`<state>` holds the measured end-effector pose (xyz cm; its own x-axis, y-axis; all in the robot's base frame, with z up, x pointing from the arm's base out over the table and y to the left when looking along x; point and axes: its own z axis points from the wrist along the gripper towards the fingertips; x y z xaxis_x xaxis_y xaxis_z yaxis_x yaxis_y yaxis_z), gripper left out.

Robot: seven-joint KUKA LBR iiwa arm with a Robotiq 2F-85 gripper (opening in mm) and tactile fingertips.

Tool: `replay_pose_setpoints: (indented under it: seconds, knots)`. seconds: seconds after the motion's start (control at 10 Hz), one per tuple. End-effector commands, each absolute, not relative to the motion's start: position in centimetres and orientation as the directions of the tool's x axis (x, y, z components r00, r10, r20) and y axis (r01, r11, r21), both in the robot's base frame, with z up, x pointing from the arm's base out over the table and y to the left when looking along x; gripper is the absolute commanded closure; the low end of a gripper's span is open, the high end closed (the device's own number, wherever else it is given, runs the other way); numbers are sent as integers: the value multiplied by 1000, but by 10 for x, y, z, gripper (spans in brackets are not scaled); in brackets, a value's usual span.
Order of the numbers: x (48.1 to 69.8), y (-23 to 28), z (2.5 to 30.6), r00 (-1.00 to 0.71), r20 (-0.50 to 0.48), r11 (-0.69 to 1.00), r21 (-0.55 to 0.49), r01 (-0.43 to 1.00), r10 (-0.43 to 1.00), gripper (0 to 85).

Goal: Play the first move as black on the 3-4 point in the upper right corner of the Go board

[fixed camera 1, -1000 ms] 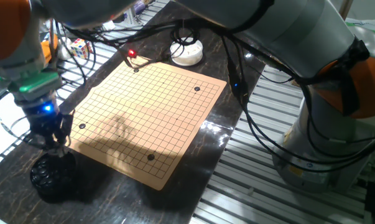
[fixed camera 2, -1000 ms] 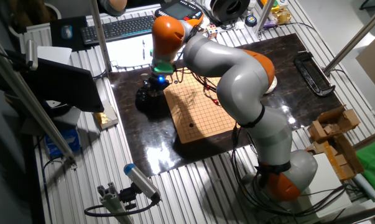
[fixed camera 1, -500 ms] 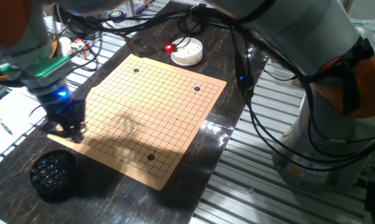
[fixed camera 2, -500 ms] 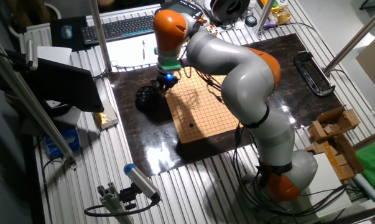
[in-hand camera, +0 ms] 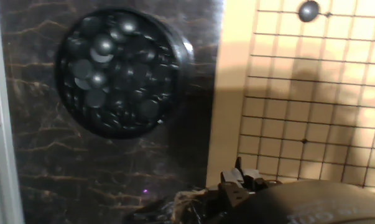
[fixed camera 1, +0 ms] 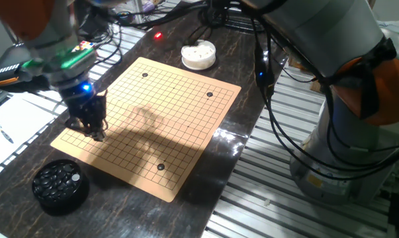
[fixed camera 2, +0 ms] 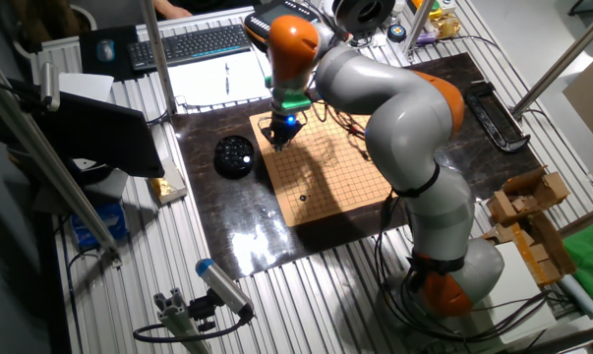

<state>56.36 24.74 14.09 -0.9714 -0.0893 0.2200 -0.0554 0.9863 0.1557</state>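
1. The Go board (fixed camera 1: 153, 119) lies flat on the dark marbled table (fixed camera 1: 239, 142), and everything else here sits in relation to it.
2. The gripper (fixed camera 1: 93, 129) hangs over the board's edge nearest the keyboard side, fingers pointing down, a blue light glowing on its body just above them.
3. The fingers are shut, but I cannot tell from where I stand whether anything thin is pinched between them; they are small and dark against the wood.
4. Just off the board's near corner stands a round black bowl (fixed camera 1: 60, 186), well filled with black stones (in-hand camera: 115, 68); in the hand view they heap together, glossy, inside the rim.
5. That bowl is beside the board, not touching it, with a strip of dark table between.
6. A white round bowl (fixed camera 1: 198, 55) stands beyond the board's far edge, near a tangle of black cables (fixed camera 1: 268, 86).
7. Four black stones already rest on the grid: one (fixed camera 1: 144, 75) near the far corner, one (fixed camera 1: 209, 94) toward the white bowl's side, one (fixed camera 1: 161, 167) near the front edge, and another partly hidden by the gripper.
8. In the other fixed view the grey-and-orange arm (fixed camera 2: 394, 98) arches over the board from the near right side.
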Motion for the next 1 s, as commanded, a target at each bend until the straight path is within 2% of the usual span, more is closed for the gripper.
replay_pose_setpoints:
  seconds: [0.0,0.3,0.6,0.8,0.9]
  knots:
    - [564,247,141,-972,223,987,153,-38,-72,843]
    - [564,247,141,-976,213,993,100,67,44,843]
    - [564,247,141,-985,143,987,107,118,102,843]
    - [561,242,145,-980,171,987,107,117,98,843]
    - [552,227,153,-979,185,988,107,108,87,843]
